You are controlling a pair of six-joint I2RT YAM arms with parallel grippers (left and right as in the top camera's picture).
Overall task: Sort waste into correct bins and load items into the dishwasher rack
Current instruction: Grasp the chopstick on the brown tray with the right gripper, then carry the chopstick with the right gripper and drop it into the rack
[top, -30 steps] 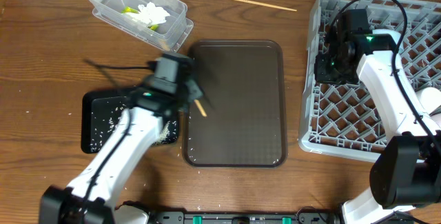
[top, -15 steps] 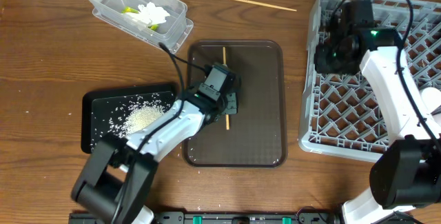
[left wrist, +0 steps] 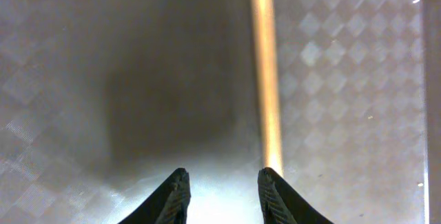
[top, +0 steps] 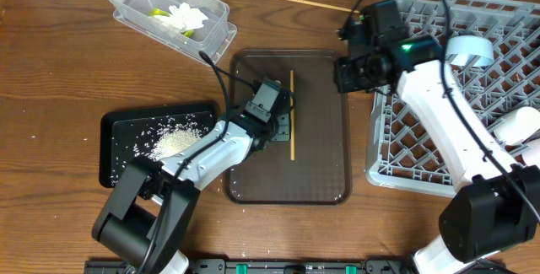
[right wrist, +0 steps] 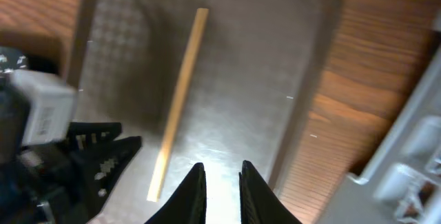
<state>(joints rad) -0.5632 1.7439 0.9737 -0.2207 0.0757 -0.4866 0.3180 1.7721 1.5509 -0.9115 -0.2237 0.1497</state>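
Over the middle of the worktop (top: pixel 67 80), the left pincer (left wrist: pixel 224 177) hangs low above the one brown tray (top: pixel 321 169) with its two fingers moderately parted and nothing between them. One chopstick (top: pixel 292 115) lies flat on that tray, running toward the far edge. Its near end sits just ahead of the pincer's right-hand finger, outside the gap and just beside it; whether it touches that finger cannot be told. The right pincer (right wrist: pixel 222 181) hovers over the same tray by its right rim, its fingers apart by a narrow slot and holding nothing. The chopstick lies ahead of it and to its left, clear of both tips. A second chopstick (top: pixel 321 4) rests on the bare wood near the far edge, well apart from both pincers, making two in all. Toward the far left corner stands the one clear tub (top: pixel 221 31), set askew, with one crumpled tissue (top: pixel 181 17) and one yellow-green wrapper (top: pixel 157 12) inside it. Near the left edge lies the one black tray (top: pixel 114 124), carrying a heap of rice (top: pixel 173 145) with loose grains scattered around it. Along the right edge stands the one grey rack (top: pixel 422 147). One pale cup (top: pixel 469 51) sits among its pegs toward the far edge, and two whitish pieces (top: pixel 515 124) lie at the rack's right side, too cut off to name.
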